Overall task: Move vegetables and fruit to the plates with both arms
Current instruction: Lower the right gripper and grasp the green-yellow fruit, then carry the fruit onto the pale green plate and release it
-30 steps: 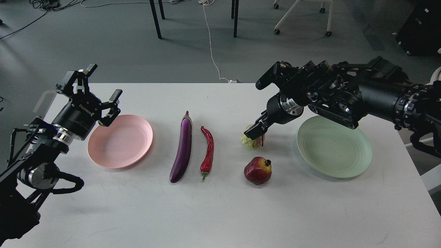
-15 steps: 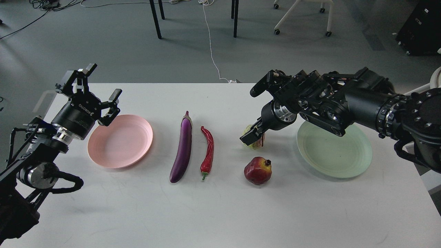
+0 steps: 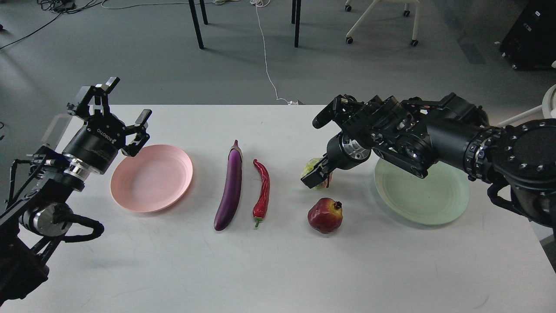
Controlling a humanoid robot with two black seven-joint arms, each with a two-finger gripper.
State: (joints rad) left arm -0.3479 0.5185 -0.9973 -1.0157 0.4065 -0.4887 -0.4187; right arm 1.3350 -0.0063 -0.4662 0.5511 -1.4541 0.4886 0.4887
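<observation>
The purple eggplant [image 3: 230,187] and the red chili pepper [image 3: 263,191] lie side by side at the table's middle. The pomegranate [image 3: 325,215] sits to their right. The pale yellow-green fruit [image 3: 310,167] lies just behind it, mostly hidden by my right gripper [image 3: 317,176], which is down at the fruit; its fingers cannot be told apart. The pink plate [image 3: 152,178] is at the left and the mint green plate [image 3: 421,195] at the right, partly under my right arm. My left gripper [image 3: 126,102] is open and empty above the pink plate's far left rim.
The white table [image 3: 278,269] has bare surface along its front. Behind the table are a grey floor, table legs [image 3: 196,24], a white cable [image 3: 267,65] and a chair base [image 3: 382,21].
My right arm has come down and my right gripper has dropped a little toward the yellow-green fruit. My left gripper has barely moved, still open.
</observation>
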